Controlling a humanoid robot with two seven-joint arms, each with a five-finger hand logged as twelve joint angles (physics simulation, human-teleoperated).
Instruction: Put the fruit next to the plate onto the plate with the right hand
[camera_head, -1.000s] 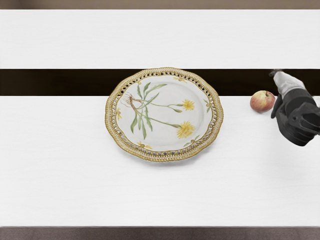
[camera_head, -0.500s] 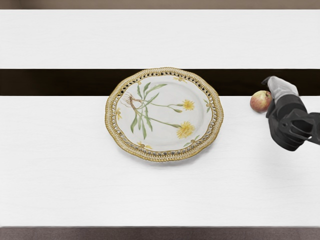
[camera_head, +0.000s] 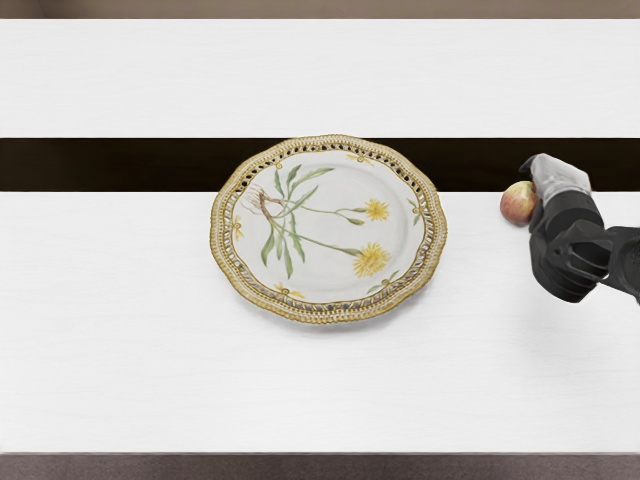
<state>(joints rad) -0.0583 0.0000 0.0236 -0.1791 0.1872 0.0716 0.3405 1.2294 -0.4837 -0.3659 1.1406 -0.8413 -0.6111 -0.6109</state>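
A small red-yellow apple (camera_head: 515, 203) lies on the white table just right of the plate (camera_head: 228, 240), a round white dish with a gold pierced rim and painted yellow flowers. My right hand (camera_head: 546, 186), black with pale fingertips, comes in from the right edge and sits against the apple's right side, covering part of it. Its fingers are spread around the fruit and not closed on it. The apple rests on the table. The left arm is out of view.
A dark gap (camera_head: 100, 165) runs across the table behind the plate and the apple. The white tabletop (camera_head: 320, 390) stretches in front of the plate to the near edge.
My right hand has moved left, from beside the apple to touching and partly covering its right side. The apple and the plate have not moved.
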